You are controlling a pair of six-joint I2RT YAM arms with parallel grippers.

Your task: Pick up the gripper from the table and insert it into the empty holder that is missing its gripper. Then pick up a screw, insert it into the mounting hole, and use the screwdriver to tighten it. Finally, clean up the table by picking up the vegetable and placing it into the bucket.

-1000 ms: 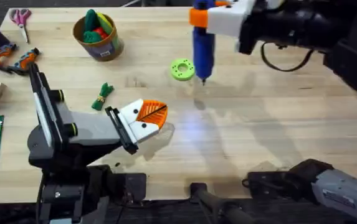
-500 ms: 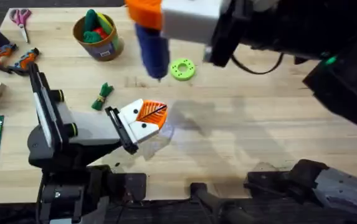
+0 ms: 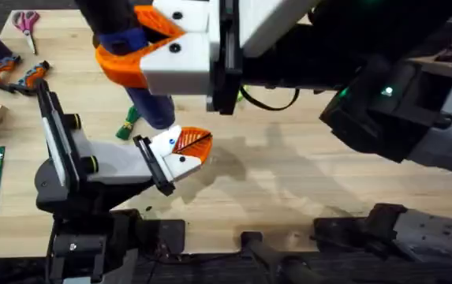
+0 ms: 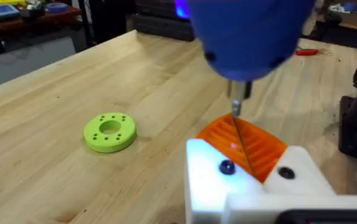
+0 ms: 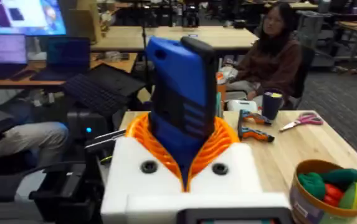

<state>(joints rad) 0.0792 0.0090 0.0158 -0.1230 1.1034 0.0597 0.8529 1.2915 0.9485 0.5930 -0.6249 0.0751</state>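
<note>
Looming blurred, the right claw (image 3: 158, 51) clamps the screwdriver (image 3: 151, 102), hiding the bucket; left claw (image 3: 180, 151) unclear.

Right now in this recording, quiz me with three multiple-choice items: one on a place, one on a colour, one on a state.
1. Where is the screwdriver's metal tip?
A. Just above the orange wedge on the left gripper
B. Resting on the lime-green disc
C. Inside the bucket

2. What colour is the screwdriver's body?
A. Red
B. Blue
C. White

3. What is the right gripper doing?
A. Open above the scissors
B. Shut on the vegetable
C. Shut on the screwdriver

Answers:
1 A: in the left wrist view the tip of the screwdriver hangs over the orange wedge of the left gripper, while the lime-green disc lies apart.
2 B: its body shows blue in both wrist views.
3 C: the right gripper has its orange pads pressed on the blue body; the vegetable lies on the table, the bucket stands apart.
</note>
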